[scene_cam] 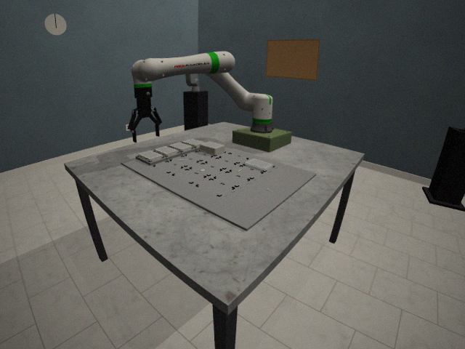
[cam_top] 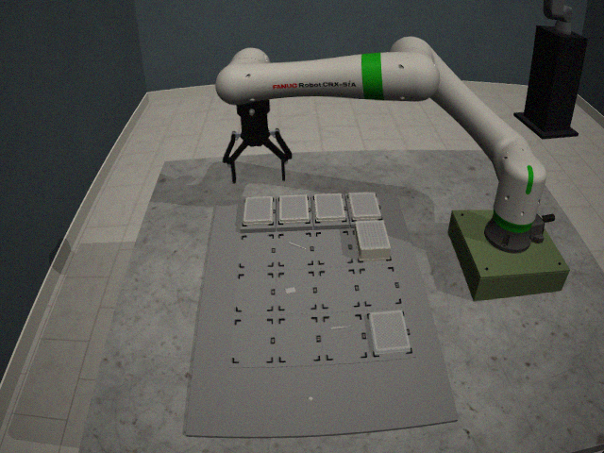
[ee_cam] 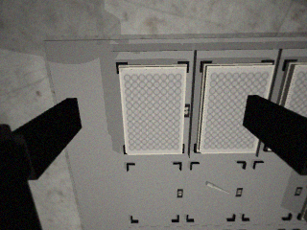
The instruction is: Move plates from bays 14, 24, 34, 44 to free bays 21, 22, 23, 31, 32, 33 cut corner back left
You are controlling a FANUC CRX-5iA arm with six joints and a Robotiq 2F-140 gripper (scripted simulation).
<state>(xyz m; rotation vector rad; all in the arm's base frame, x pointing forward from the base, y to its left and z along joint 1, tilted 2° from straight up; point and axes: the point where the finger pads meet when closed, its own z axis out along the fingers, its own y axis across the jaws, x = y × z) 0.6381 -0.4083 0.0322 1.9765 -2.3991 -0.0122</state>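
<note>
My gripper is open and empty, high above the far end of column 4. Sealed plates lie in raised column 4: bay 44's plate, bay 34's plate, bay 24's plate and bay 14's plate. In the wrist view, bay 44's plate is between the fingers, and the right finger covers part of bay 34's plate. Bays 21, 22, 23, 31, 32 and 33 hold no plate. Cut corners are too small to tell.
The taller deep-well block stands in bay 13, beside bay 14. Another plate lies in bay 11. Thin white sticks lie in bay 33 and bay 21; a small white piece lies in bay 32.
</note>
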